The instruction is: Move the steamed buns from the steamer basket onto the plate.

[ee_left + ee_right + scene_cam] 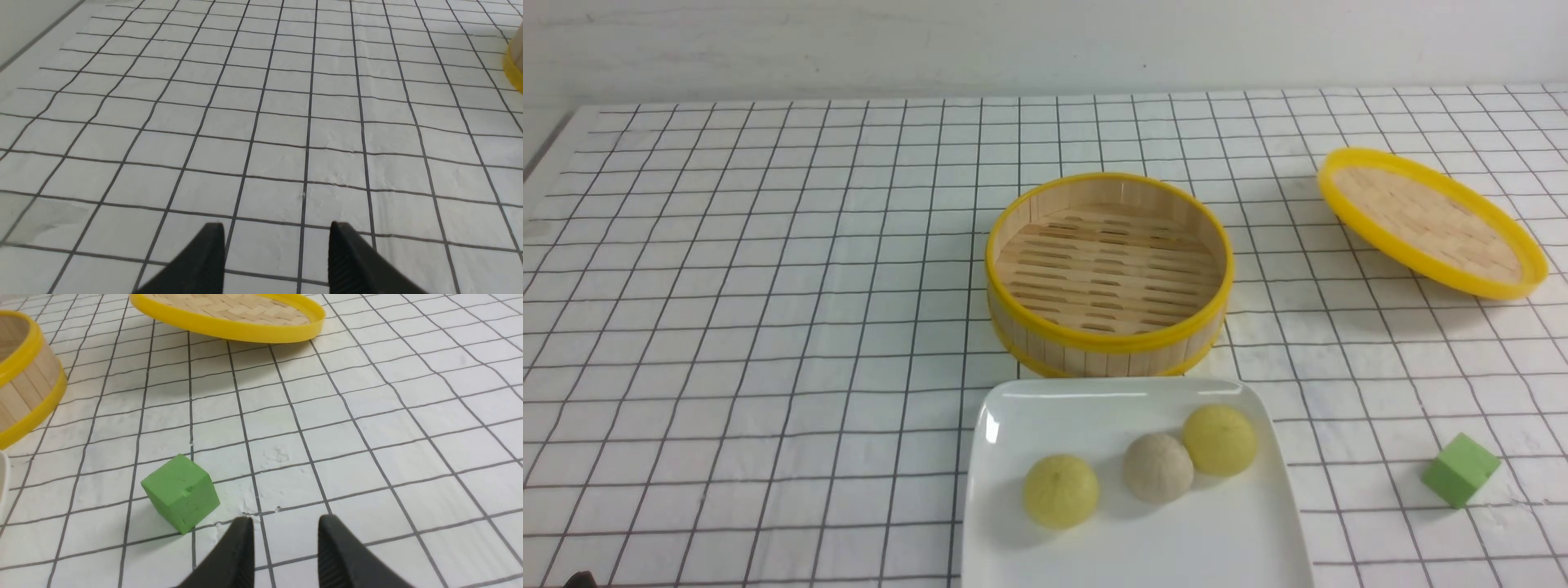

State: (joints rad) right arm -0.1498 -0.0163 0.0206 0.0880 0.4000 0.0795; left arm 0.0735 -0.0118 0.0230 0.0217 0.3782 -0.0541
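A: While both arms sit low at the near edge of the table, what is the pose of each gripper?

B: The left gripper (278, 249) hangs over bare gridded cloth (261, 122), fingers parted with a gap between them and nothing held. The right gripper (286, 547) is in the same attitude: fingers spread, released, empty. Neither arm shows in the front view.

A: Where are the task items?

B: All three steamed buns rest on the plate (1094, 555): a yellow bun (1060, 490) and a second yellow bun (1219, 439), with the beige bun (1157, 467) between them, touching the second one. The steamer basket (1108, 274) stands upright just beyond the plate's far edge, its slatted floor bare.

A: What lies close to the right gripper?

B: A green cube (180, 493) sits just ahead of the fingertips, offset toward the basket side, not touching them. The woven lid (229, 312) lies well ahead, tilted, with one rim raised off the cloth. A corner of the plate and the basket wall (24, 384) show at the edge of the right wrist view.

A: And the left gripper's clearance?

B: Open cloth extends ahead of it. Only a sliver of the basket's yellow rim (514, 67) shows far ahead, at the edge of the left wrist view.
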